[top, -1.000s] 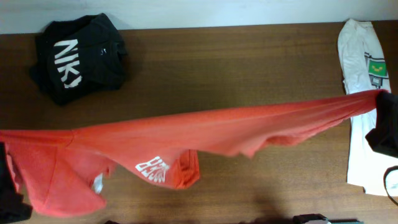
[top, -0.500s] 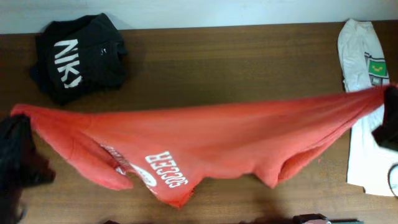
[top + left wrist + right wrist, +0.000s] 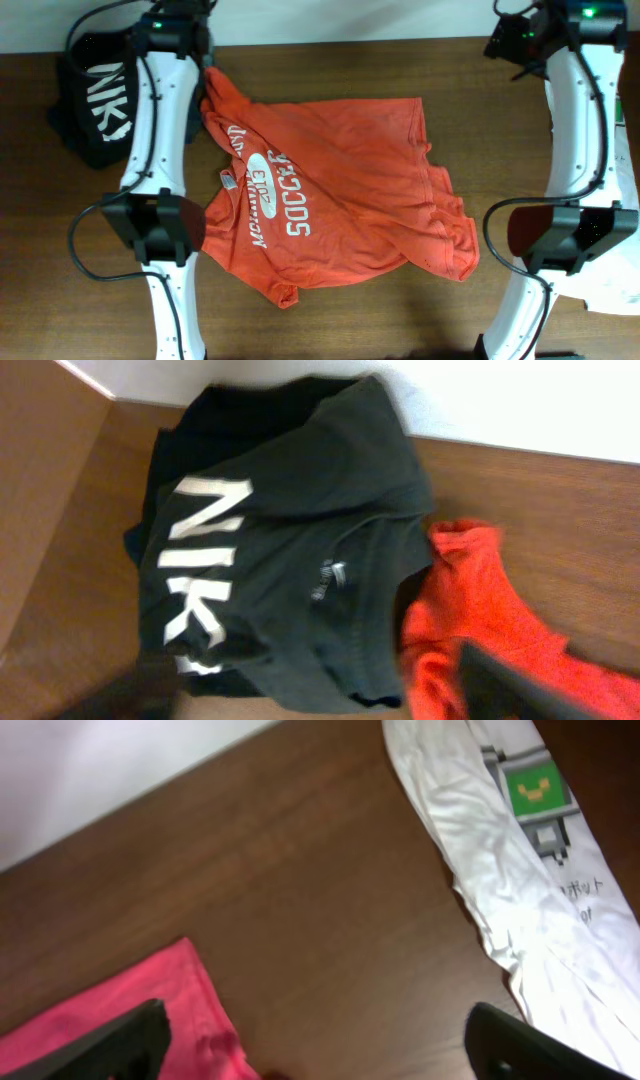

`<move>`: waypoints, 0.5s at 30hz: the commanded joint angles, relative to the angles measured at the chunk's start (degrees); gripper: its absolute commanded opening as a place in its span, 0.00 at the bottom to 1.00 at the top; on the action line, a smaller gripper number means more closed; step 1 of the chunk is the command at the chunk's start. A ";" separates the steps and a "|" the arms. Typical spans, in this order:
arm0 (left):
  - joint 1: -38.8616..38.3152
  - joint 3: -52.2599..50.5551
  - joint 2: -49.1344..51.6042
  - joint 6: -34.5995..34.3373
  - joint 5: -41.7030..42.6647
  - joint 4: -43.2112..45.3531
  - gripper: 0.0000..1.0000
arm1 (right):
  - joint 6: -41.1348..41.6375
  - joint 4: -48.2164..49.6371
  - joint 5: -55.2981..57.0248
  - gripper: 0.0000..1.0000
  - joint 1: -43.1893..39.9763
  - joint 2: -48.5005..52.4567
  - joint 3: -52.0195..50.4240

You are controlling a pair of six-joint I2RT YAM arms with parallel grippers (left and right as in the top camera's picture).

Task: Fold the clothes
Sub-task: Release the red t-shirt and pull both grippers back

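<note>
The orange T-shirt (image 3: pixel 340 190) lies crumpled in the middle of the desk (image 3: pixel 400 70), its long axis running from far left to near right. The left end effector (image 3: pixel 185 35), wide open and empty, hangs just beside the shirt's far-left corner. The right end effector (image 3: pixel 318 1040), also wide open and empty, is well apart from it. I judge the left one is nearer for the next grasp.

Matt orange cloth T-shirt (image 3: pixel 360 180) on smooth wood table (image 3: pixel 330 70).
</note>
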 commanded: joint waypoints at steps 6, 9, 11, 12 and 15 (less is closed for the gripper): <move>-4.15 3.08 -13.46 0.68 7.34 -16.26 0.99 | 0.33 -11.58 -11.63 0.99 -3.93 -8.35 0.81; -6.23 3.08 -21.40 -2.40 7.56 -22.82 0.99 | 0.33 -15.58 -11.63 0.99 -3.93 -13.00 0.81; -6.32 3.08 -25.77 -4.28 9.62 -25.66 0.99 | 0.33 -18.60 -11.65 0.99 -3.93 -15.93 0.81; -6.27 3.08 -28.13 -4.26 12.09 -27.36 0.99 | 0.28 -19.54 -11.67 0.99 -3.93 -17.14 0.79; -6.27 2.58 -33.68 -3.08 19.06 -28.24 0.99 | -2.82 -19.54 -16.52 0.99 -3.93 -22.38 0.57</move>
